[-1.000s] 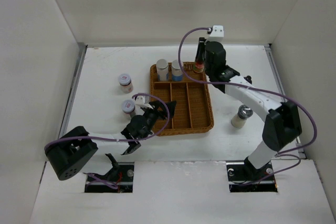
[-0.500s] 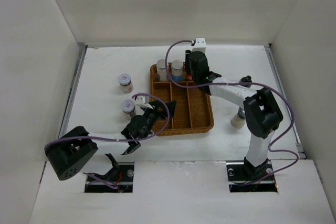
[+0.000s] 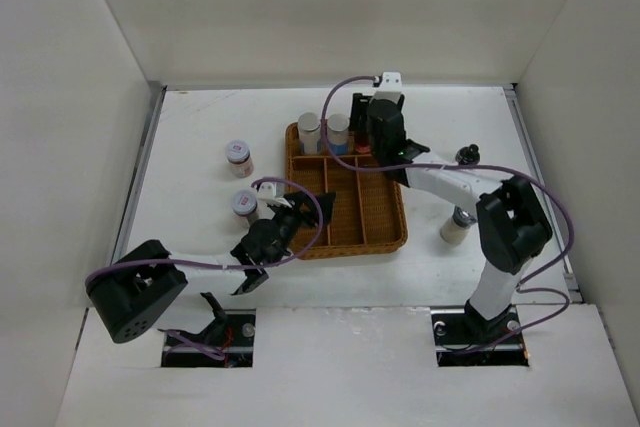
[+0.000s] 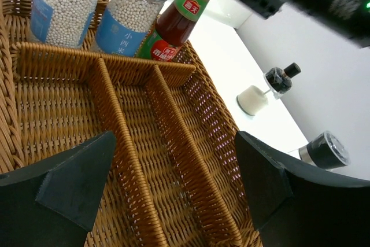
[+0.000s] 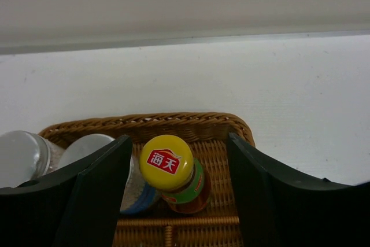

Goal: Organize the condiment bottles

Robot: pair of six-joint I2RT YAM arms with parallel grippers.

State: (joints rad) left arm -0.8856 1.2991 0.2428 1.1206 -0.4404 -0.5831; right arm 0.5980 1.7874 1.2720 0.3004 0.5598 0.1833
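The slim dark-red sauce bottle (image 5: 167, 162) with its yellow cap stands in the back row of the wicker tray (image 5: 144, 121), next to two clear jars with silver lids (image 3: 309, 130) (image 3: 338, 130). My right gripper (image 5: 178, 148) is open around the bottle, with a gap on each side; in the top view the gripper (image 3: 364, 119) partly hides the bottle (image 3: 359, 139). My left gripper (image 4: 173, 143) is open and empty over the tray's near left part (image 3: 305, 209). Two jars with white-pink lids (image 3: 238, 155) (image 3: 244, 203) stand left of the tray.
A dark-lidded jar (image 3: 458, 224) and a small black-capped bottle (image 3: 466, 155) stand on the table right of the tray (image 3: 345, 250). The lower part of the black-capped bottle is white. White walls enclose the table on three sides.
My right gripper has moved left from the tray's back right corner to above the tray's back row, and the sauce bottle now stands there between open jaws. My left arm has not moved.
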